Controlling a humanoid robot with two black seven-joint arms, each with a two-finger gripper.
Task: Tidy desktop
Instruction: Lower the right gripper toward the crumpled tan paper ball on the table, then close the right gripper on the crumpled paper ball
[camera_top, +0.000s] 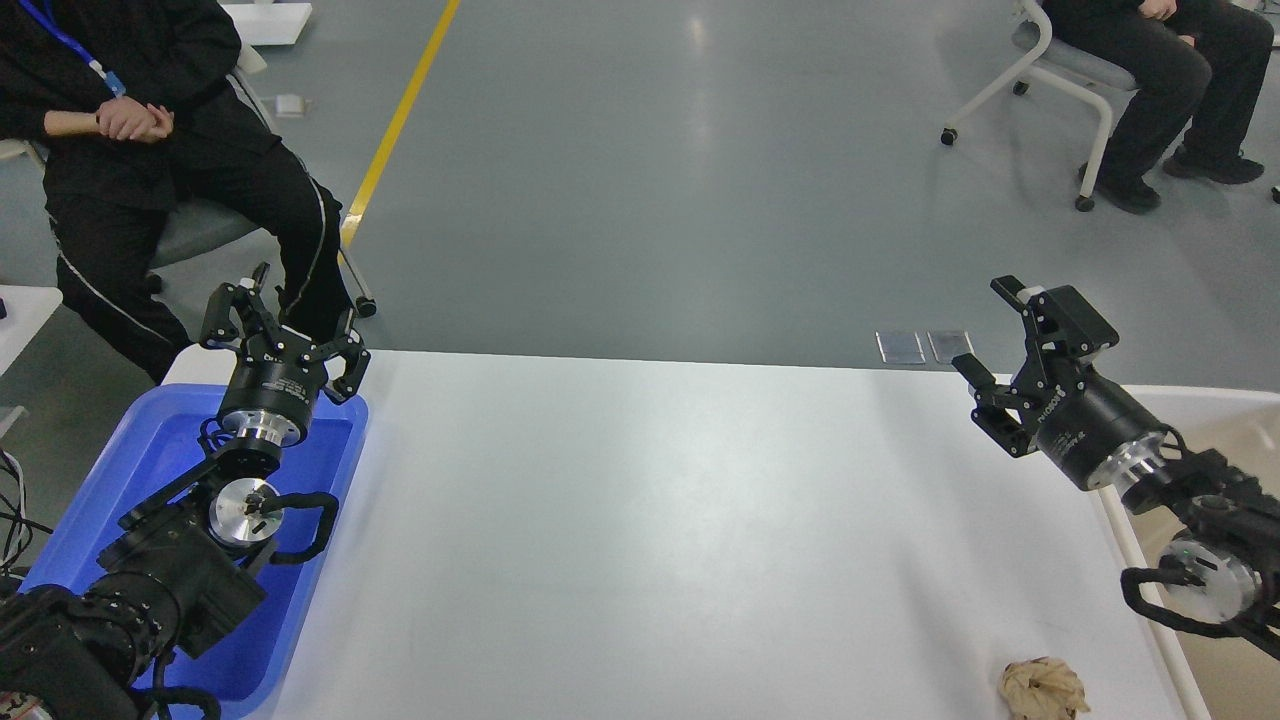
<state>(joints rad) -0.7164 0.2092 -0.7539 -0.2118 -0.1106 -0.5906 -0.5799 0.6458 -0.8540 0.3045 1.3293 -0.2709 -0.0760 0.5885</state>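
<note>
- Because it fills the lower middle of the head view, the desktop (640, 520) is the ground for everything else: a smooth white top with rounded far corners, its long axis running from nine o'clock to three o'clock and its far edge lying level across the view.
- Nearly all of its surface is bare; the one loose thing on it is a crumpled brown paper wad (1043, 688) at about five o'clock, close to the near edge and the right side. I judge this to be the scrap left to clear.
- At three o'clock, just beside the right edge of the top, stands a beige bin (1150, 560) with a white rim, placed, I would guess, to take rubbish; its inside is mostly hidden by the arm.
- At nine o'clock a blue tray (90, 480) sits on the left end, likely meant for things to keep. Nothing in it shows around the arm.
- Over that tray the left gripper (285, 325) hangs with its fingers spread apart and pointing toward twelve o'clock, holding nothing.
- Above the right end the right gripper (990, 335) is raised, its fingers apart and empty, pointing toward ten or eleven o'clock. It is well apart from the wad, so it would need to turn down and come back toward five o'clock to reach it.
- Beyond the table, two seated people are at ten and one o'clock on the grey floor.
</note>
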